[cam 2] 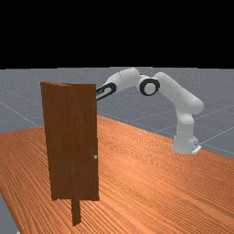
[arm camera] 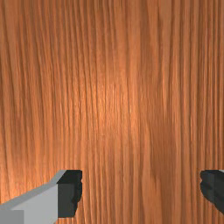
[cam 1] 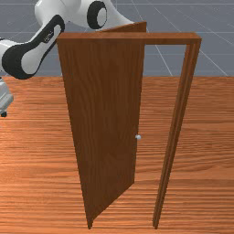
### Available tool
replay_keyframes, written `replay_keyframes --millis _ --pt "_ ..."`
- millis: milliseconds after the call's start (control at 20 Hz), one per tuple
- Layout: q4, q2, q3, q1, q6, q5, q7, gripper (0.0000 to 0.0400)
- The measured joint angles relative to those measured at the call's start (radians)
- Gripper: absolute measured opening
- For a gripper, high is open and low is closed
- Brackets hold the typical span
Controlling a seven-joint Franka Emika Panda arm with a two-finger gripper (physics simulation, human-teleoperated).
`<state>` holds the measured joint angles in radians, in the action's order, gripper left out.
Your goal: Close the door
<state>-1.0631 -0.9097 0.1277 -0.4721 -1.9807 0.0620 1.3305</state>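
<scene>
My gripper point(cam 1: 3, 113) is at the front view's left edge, up over the table point(cam 1: 201, 151), and it is well apart from the door point(cam 1: 103, 114). In the wrist view my two fingers point(arm camera: 70, 192) are spread wide, and there is just brown wood table under them. I am not pinching anything.

The door is in the middle of the front view, and it is open. One side of it is by the frame's point(cam 1: 173, 39) left post in that view. The other side, with the little round knob point(cam 1: 138, 137), swings back to the far side. I can see a gap between the knob side and the right post. In the far view the door stands at the left, and the bottom of my arm point(cam 2: 184, 139) is over at the right.
</scene>
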Motion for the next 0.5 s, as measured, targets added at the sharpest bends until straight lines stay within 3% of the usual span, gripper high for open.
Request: replay_keyframes --millis 100,150,300,400,450,500 --pt "0.000 0.000 0.000 0.000 0.000 0.000 0.000 0.0400" --pt "-0.116 0.062 -0.060 -0.021 -0.063 -0.045 0.296 0.0400" --pt "-0.423 0.240 -0.100 0.073 -0.196 -0.087 0.304 0.0400" --pt "-0.538 0.313 -0.074 0.200 -0.228 -0.085 0.000 0.0400" --pt "-0.583 0.333 0.018 0.331 -0.250 -0.208 -0.303 0.0400" --pt "-0.605 0.348 0.011 0.365 -0.253 -0.219 -0.343 0.0400"
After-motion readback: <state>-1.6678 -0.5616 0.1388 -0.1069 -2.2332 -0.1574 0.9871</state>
